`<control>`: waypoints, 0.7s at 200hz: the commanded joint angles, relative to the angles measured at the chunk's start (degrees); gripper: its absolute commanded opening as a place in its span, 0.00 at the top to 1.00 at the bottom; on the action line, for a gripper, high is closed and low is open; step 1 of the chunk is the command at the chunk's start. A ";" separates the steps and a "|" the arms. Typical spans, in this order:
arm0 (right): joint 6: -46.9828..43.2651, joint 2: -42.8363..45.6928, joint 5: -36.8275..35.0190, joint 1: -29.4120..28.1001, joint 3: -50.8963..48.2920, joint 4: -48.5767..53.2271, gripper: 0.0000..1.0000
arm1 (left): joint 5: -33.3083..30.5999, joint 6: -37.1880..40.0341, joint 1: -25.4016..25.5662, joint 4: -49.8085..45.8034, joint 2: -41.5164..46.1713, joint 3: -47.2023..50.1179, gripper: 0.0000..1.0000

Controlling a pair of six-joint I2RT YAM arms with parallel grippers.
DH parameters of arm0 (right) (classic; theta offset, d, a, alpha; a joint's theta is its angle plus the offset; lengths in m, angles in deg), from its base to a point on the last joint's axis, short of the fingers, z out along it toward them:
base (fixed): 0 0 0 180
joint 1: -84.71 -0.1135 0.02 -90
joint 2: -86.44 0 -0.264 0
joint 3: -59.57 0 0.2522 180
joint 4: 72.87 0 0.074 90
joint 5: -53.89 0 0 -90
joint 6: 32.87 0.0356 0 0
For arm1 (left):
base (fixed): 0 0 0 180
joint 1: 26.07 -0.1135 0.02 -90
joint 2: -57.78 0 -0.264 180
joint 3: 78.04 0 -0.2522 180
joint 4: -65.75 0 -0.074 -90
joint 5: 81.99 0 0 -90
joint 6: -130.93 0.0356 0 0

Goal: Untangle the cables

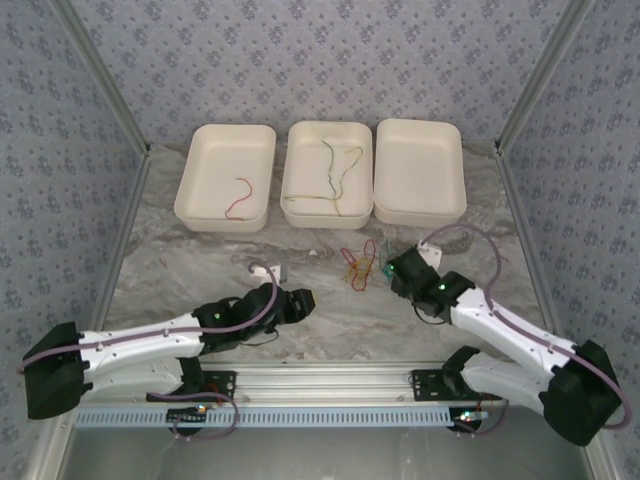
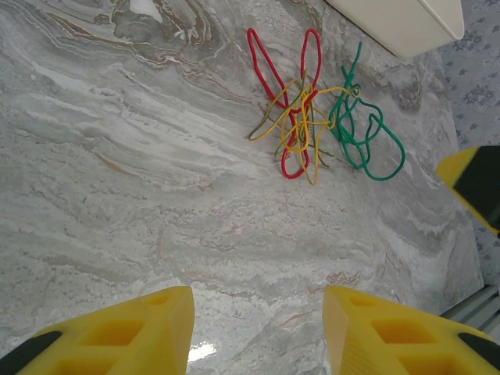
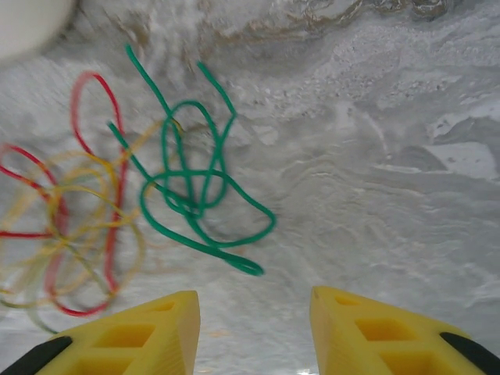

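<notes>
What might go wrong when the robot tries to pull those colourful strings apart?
1. The green cable loops through itself, so tugging one end with the right tool may tighten it into a knot.
2. The red cable and yellow cable cross many times; lifting one would likely drag the other along.
3. They lie thin and flat on the table, so the tool might miss.

You have one grey marbled table [image 1: 330,318], carrying three white trays [image 1: 327,218] in a row along its far edge, one loose tangle of red, yellow-olive and green cables [image 1: 358,264] before them, and a small white item [image 1: 262,268] to its left.
</notes>
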 commanded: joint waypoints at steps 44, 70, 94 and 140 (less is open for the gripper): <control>-16.12 -8.90 4.64 3.26 3.85 -3.61 0.56 | 0.15 1.57 0.60 2.74 -5.28 -5.61 0.53; -19.03 -13.33 9.11 5.92 5.10 -6.76 0.57 | 0.31 1.50 0.95 2.88 -6.40 -6.20 0.53; -19.96 -16.95 10.30 7.38 5.91 -8.78 0.62 | 0.63 1.72 1.13 3.16 -6.58 -6.57 0.52; -20.83 -15.72 7.05 8.19 6.37 -8.86 0.98 | 7.52 3.98 1.46 11.32 -9.50 -7.29 0.35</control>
